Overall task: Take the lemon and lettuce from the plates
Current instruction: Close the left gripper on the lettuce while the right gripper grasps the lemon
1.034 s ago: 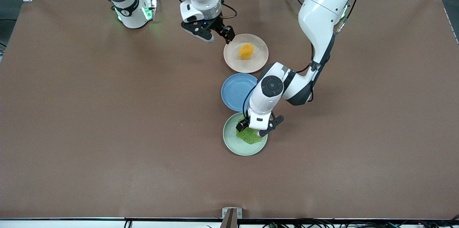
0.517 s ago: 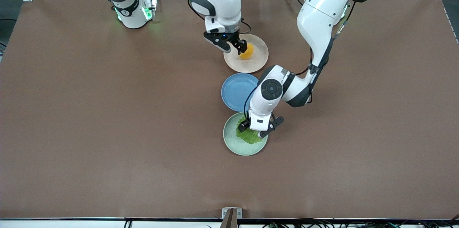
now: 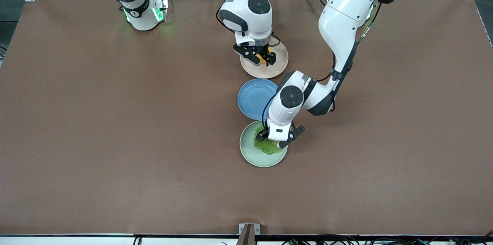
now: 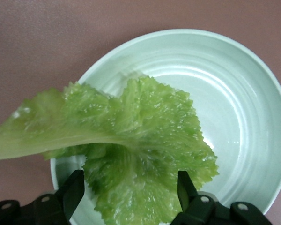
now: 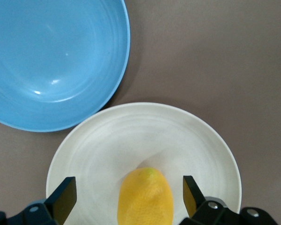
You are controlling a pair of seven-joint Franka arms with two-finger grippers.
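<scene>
The right tool [image 3: 261,57] hangs over the beige-pink plate [image 3: 277,67], its two fingers spread wide with the lemon [image 5: 145,197] lying between them and nothing yet gripped. The left tool [image 3: 278,140] is down over the mint green plate [image 3: 250,154], also open, its fingers [image 4: 75,190] straddling the lettuce [image 4: 145,154], which rests flat on that plate with its pale stem reaching out past the rim. I hold nothing with either tool.

The three plates sit in a row on the worktop [image 3: 115,141]: the beige-pink one farthest from the front camera, the blue plate [image 3: 252,98] in the middle, the mint green one nearest.

As I judge it, the step in hand is closing on both items. For the lemon, I want the fingers low enough to meet its widest part and centred on it, since a smooth oval skin could squirt out of an off-centre pinch. For the lettuce, I want the fingertips right down at the plate surface so they gather the crinkled blade instead of sliding over it; a thin leaf may slip or tear, so I would close gently and lift straight up.

The only writing I notice is a small mark on the right arm's wrist, too small to read.
</scene>
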